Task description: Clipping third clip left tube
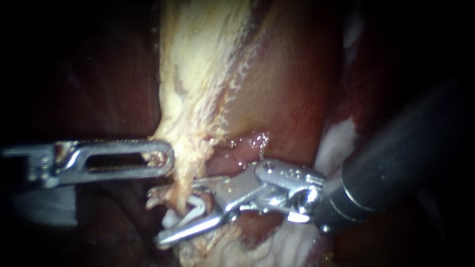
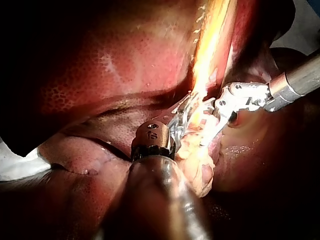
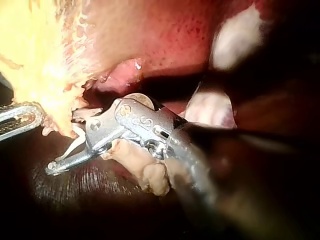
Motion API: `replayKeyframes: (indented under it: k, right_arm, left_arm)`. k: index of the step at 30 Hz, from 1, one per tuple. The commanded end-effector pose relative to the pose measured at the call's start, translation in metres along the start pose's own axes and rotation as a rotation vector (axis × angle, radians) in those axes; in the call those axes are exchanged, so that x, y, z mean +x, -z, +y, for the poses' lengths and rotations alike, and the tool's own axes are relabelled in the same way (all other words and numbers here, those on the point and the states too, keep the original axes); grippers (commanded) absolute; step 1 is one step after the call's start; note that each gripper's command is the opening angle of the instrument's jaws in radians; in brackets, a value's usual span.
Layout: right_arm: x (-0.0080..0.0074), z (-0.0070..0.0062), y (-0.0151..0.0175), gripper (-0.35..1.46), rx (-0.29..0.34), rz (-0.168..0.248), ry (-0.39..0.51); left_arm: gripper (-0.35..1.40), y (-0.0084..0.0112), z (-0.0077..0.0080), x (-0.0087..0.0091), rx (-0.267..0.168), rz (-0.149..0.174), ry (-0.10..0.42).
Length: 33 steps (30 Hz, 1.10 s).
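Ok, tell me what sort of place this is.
Probably a surgical practice bench, seen close up by endoscope: the left instrument and right instrument work on pale fatty tissue against red liver, a white clip at the right one's tip.

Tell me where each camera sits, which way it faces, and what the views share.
Endoscope view: close to the tissue, facing the pale tissue strip. The left tool enters from the left. The right tool enters from the right, holding a white clip between its jaws.
Left wrist view: on the left arm, looking along the left tool toward the strip, with the right tool ahead.
Right wrist view: on the right arm, looking along the right tool. The left tool is beyond its jaws.
Shared: all three views show both tools meeting at the strip.
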Motion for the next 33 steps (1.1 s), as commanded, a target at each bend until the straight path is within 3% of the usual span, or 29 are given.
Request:
replayKeyframes:
  k: [1, 6, 13, 14, 17, 18, 23, 33]
  right_arm:
    - [0.0004, 0.0001, 0.0002, 0.55, -0.005, 0.007, -0.008]
    - [0.0014, 0.0001, 0.001, 0.55, -0.004, 0.027, -0.032]
    - [0.0015, 0.0, 0.0012, 0.51, -0.002, 0.034, -0.05]
    - [0.0015, 0.0, 0.0014, 0.42, -0.001, 0.034, -0.056]
    - [0.001, -0.0003, 0.0024, -0.27, -0.006, 0.028, -0.062]
    - [0.001, -0.0003, 0.0027, -0.35, -0.03, 0.021, -0.063]
    - [0.0004, 0.0004, 0.0038, -0.35, -0.084, 0.015, -0.067]
    - [0.0002, 0.0005, 0.0037, -0.35, -0.083, 0.005, -0.066]
  left_arm:
    - [-0.35, 0.0, 0.0, 0.0, 0.0, 0.0, 0.0]
    - [-0.35, 0.0, 0.0, 0.0, 0.0, 0.0, 0.0]
    - [-0.35, -0.0001, -0.0001, 0.0, -0.001, -0.001, 0.001]
    - [-0.35, -0.0001, -0.0001, 0.0, -0.001, -0.001, 0.001]
    - [-0.35, -0.0001, -0.0001, 0.0, -0.001, -0.001, 0.001]
    - [-0.35, -0.0001, -0.0001, 0.0, -0.001, -0.001, 0.001]
    - [-0.35, -0.0001, -0.0001, 0.0, -0.001, -0.001, 0.001]
    - [-0.35, -0.0002, 0.0, -0.0001, -0.001, 0.0, 0.0]
